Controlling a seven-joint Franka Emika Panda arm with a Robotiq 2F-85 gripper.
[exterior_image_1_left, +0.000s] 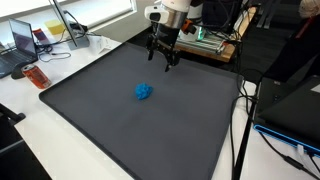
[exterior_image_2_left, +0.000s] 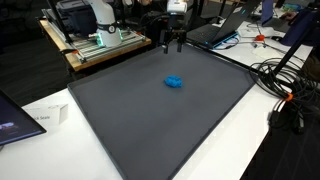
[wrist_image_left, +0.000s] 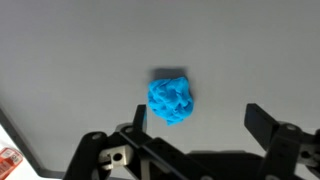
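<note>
A crumpled blue cloth-like lump (exterior_image_1_left: 144, 92) lies near the middle of a dark grey mat (exterior_image_1_left: 100, 120); it also shows in the other exterior view (exterior_image_2_left: 175, 82) and in the wrist view (wrist_image_left: 171, 98). My gripper (exterior_image_1_left: 165, 58) hangs above the far part of the mat, well above and behind the blue lump, also seen in an exterior view (exterior_image_2_left: 173, 44). In the wrist view the gripper (wrist_image_left: 196, 118) has its fingers spread wide with nothing between them. It touches nothing.
A laptop (exterior_image_1_left: 22, 40) and an orange object (exterior_image_1_left: 37, 76) sit on the white table beside the mat. A wooden stand with equipment (exterior_image_2_left: 95, 42) is behind the mat. Cables (exterior_image_2_left: 285, 85) lie off one mat edge. A white box (exterior_image_2_left: 45, 118) sits near a mat corner.
</note>
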